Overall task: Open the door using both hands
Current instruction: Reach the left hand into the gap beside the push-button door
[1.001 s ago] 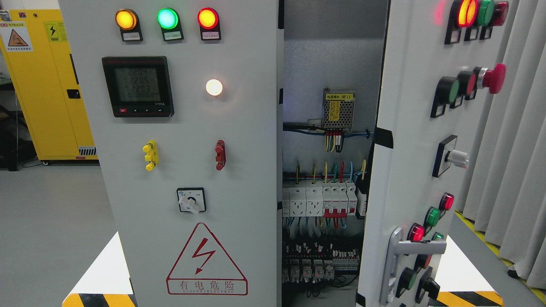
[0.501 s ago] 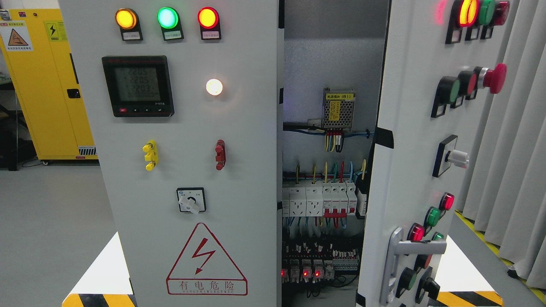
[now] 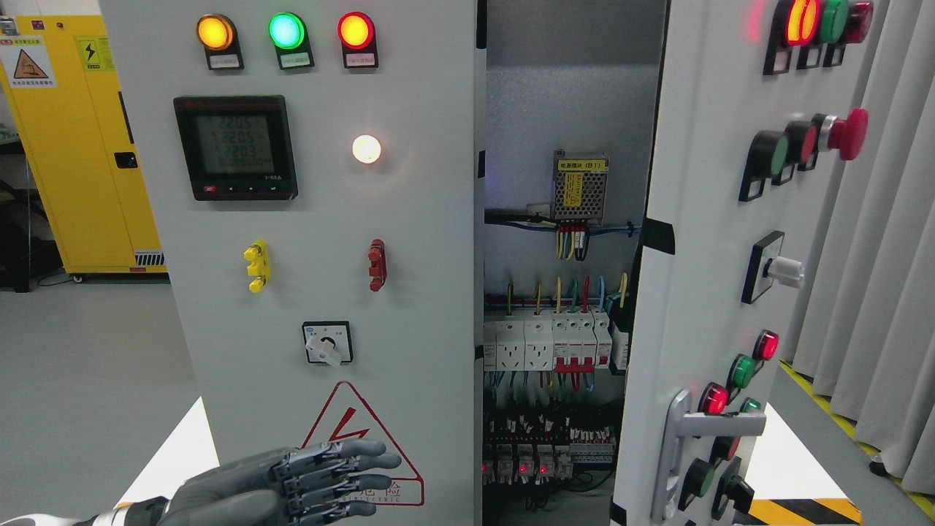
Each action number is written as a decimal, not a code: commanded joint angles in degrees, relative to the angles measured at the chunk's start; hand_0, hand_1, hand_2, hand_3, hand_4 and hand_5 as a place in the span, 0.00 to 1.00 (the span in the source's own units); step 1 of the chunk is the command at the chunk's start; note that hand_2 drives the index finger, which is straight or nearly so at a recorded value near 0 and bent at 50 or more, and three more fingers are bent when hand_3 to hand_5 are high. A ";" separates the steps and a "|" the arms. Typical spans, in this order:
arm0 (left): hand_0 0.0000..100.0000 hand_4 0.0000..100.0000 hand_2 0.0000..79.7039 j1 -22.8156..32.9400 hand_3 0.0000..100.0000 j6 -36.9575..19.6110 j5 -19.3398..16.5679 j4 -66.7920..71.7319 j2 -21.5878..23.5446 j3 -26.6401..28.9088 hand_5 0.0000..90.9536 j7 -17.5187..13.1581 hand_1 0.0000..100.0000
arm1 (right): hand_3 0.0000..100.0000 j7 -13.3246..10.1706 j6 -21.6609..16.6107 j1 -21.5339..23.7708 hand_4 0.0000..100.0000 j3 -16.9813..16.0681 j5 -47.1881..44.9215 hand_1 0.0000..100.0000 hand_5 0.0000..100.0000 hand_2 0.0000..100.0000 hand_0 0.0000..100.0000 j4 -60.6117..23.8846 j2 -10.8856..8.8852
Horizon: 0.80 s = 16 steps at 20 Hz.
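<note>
Grey cabinet's right door [image 3: 701, 292] stands ajar, left hand [image 3: 292, 482] low, fingers extended.

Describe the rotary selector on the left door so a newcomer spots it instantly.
On the grey left door, look below the black digital meter, above the red warning triangle. The rotary selector is a black square plate with a white knob, the only turnable control there.

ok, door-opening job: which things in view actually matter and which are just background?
For the job:
left hand, fingers spread, low in front of the left door
right door, already swung partly open
door handle on the right door

Just background:
yellow cabinet
curtain
breakers inside
meter and lamps

The right hand is out of view.
</note>
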 commanded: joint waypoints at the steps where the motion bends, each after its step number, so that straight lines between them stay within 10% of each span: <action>1: 0.12 0.00 0.00 -10.58 0.00 1.92 0.94 1.36 -7.78 -6.65 0.00 1.74 0.56 | 0.00 3.45 0.01 2.10 0.00 0.11 0.01 0.50 0.00 0.04 0.00 0.04 -1.42; 11: 0.12 0.00 0.00 -26.75 0.00 2.89 1.29 10.49 -15.69 -14.57 0.00 4.21 0.56 | 0.00 2.40 0.35 2.02 0.00 0.38 0.09 0.50 0.00 0.04 0.00 -0.13 -0.98; 16: 0.12 0.00 0.00 -30.81 0.00 4.46 0.68 17.01 -23.42 -16.42 0.00 4.21 0.56 | 0.00 -9.62 0.01 1.93 0.00 -0.15 0.09 0.50 0.00 0.04 0.00 -0.31 -0.98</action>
